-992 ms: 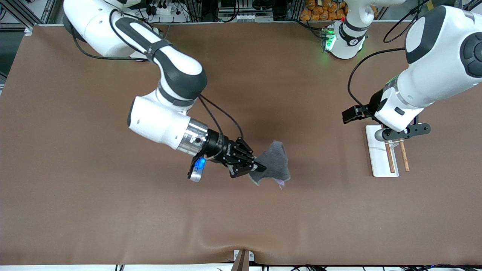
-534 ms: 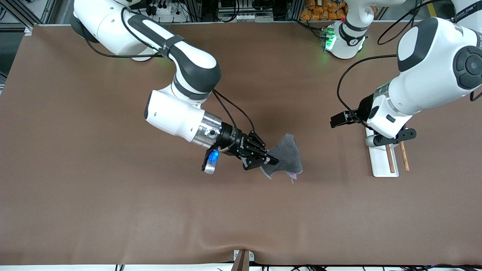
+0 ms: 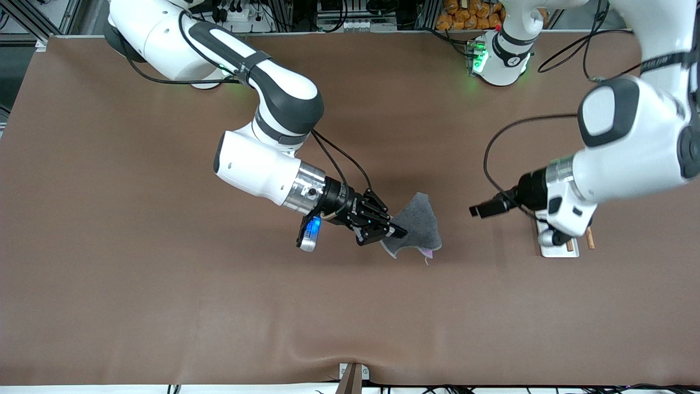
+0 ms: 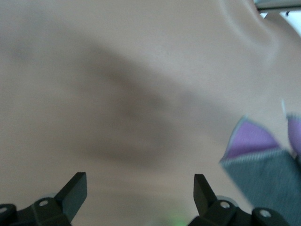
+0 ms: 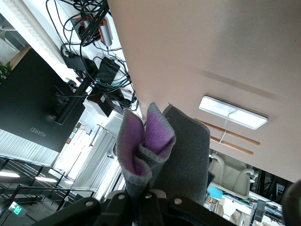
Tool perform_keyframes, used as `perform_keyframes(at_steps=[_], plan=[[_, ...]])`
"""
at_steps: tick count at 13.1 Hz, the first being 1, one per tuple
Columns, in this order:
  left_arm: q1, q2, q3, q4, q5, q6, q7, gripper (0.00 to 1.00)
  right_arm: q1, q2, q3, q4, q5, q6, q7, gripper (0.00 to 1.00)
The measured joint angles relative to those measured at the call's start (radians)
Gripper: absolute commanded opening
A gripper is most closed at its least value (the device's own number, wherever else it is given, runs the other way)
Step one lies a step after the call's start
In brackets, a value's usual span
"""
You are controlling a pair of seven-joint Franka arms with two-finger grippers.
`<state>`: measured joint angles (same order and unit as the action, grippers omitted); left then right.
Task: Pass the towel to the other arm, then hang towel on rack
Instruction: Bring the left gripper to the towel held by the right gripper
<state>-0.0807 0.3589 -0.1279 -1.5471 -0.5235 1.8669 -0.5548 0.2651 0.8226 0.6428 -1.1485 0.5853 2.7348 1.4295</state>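
Observation:
My right gripper (image 3: pixel 395 232) is shut on one corner of the dark-grey towel (image 3: pixel 420 223) and holds it above the middle of the table. The right wrist view shows the towel (image 5: pixel 186 146) bunched between the jaws with its purple reverse folded out. My left gripper (image 3: pixel 552 237) is over the rack (image 3: pixel 559 252) and covers most of it. Its fingers (image 4: pixel 75 188) are wide open and empty. The towel's edge (image 4: pixel 263 174) shows off to one side of them in the left wrist view. The rack's white base (image 5: pixel 233 112) and two brown rods (image 5: pixel 233 136) show in the right wrist view.
The brown table mat (image 3: pixel 164 295) lies flat, with a small wrinkle at its edge nearest the front camera (image 3: pixel 350 358). Cables and equipment (image 3: pixel 350 13) line the edge by the arms' bases.
The right arm carried the towel a little toward the left arm's end of the table, then held nearly still. The left arm's hand turned and moved down over the rack.

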Motion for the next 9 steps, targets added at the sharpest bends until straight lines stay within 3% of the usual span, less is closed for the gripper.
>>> perform_keyframes(at_steps=[9], plan=[[0.000, 0.183, -0.003, 0.002, -0.459, 0.068, -0.135, 1.00, 0.000, 0.000, -0.001, 0.000, 0.000, 0.001, 0.000, 0.00]])
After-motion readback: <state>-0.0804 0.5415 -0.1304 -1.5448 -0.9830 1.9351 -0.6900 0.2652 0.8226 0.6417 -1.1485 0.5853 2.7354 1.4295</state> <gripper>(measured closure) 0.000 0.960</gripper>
